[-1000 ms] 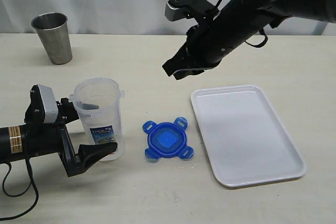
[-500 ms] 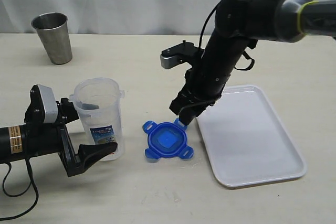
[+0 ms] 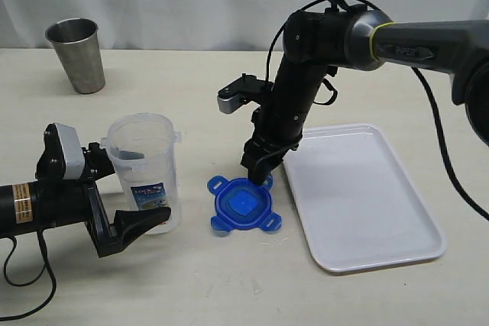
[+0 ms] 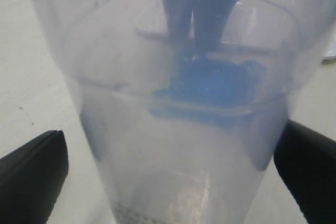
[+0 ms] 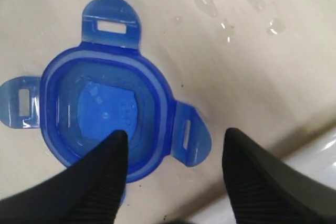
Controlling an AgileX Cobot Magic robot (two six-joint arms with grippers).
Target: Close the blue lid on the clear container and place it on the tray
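Observation:
The blue lid [image 3: 244,204] lies flat on the table between the clear container [image 3: 144,169] and the tray [image 3: 359,204]. My right gripper [image 3: 258,172] is open and points down just above the lid's flap nearest the tray. In the right wrist view the right gripper [image 5: 176,134] straddles that flap and the rim of the blue lid [image 5: 105,111]. The clear container stands upright and lidless. My left gripper [image 3: 134,188] is open with a finger on each side of it. Through the clear container [image 4: 178,145] the blue lid [image 4: 215,85] shows blurred.
A grey steel cup [image 3: 76,55] stands at the back left. The white tray lies just right of the lid, with nothing on it. A few water drops [image 5: 226,24] lie on the table beyond the lid.
My right arm has swung down from above the table's middle to the lid, its open gripper now just over the lid's flap. Left gripper, container and lid have not moved.

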